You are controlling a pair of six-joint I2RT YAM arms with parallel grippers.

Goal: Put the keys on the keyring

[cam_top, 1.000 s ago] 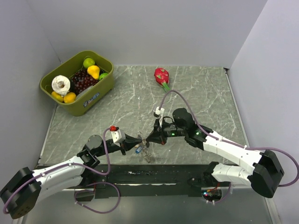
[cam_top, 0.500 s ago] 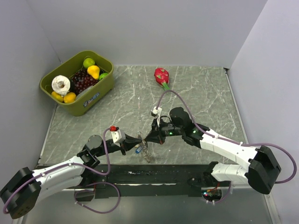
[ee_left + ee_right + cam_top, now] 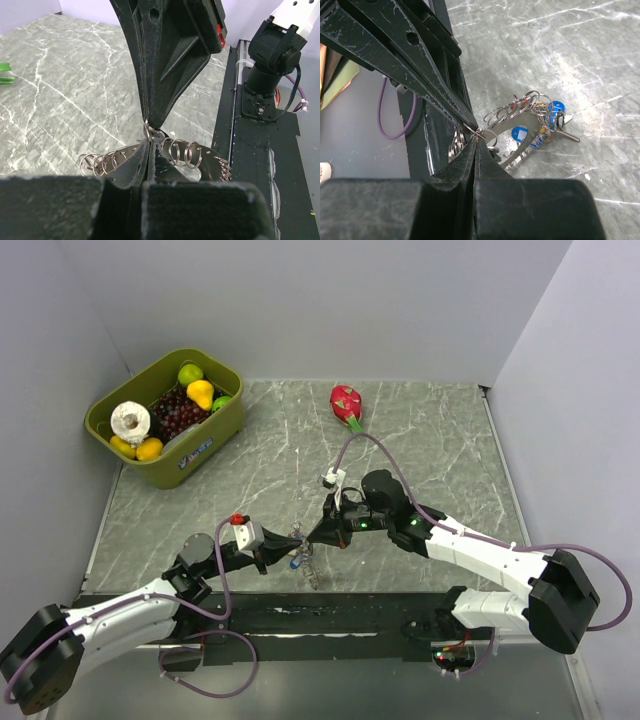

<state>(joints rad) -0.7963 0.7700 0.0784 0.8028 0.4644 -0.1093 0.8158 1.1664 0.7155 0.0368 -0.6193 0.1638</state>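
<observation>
Top external view: two closed pincers tip to tip at the keyring

Since the frame a second ago, the left arm has drawn back a little toward the near left corner, and its forearm now lies flatter. The right arm's elbow has pulled in slightly, and the white plug on its wrist has shifted left. The meeting point of the two tips and the bundle under it have hardly moved.

At the far left of the counter [image 3: 420, 430] stands an olive bin [image 3: 215, 440]. It holds dark grapes [image 3: 178, 412], a white roll-shaped item [image 3: 130, 421], a green fruit [image 3: 190, 373], a yellow pear-like fruit [image 3: 201, 393] and more yellow fruit [image 3: 148, 449] at its near left end. A pink dragon fruit [image 3: 346, 400] lies loose on the counter, far of the arms.

The left pincer [image 3: 297, 537] and right pincer [image 3: 314, 536] are both fully closed, and their tips touch near the counter's near edge. The keyring [image 3: 185, 152] hangs directly under and just near of that point. In both wrist views, a thin wire loop of its coiled rim is pinched where the tips meet. The keys [image 3: 553, 107] cluster at the ring's side away from the tips, and two blue heads show in the right wrist view. The bundle hangs from the tips, above the counter.
</observation>
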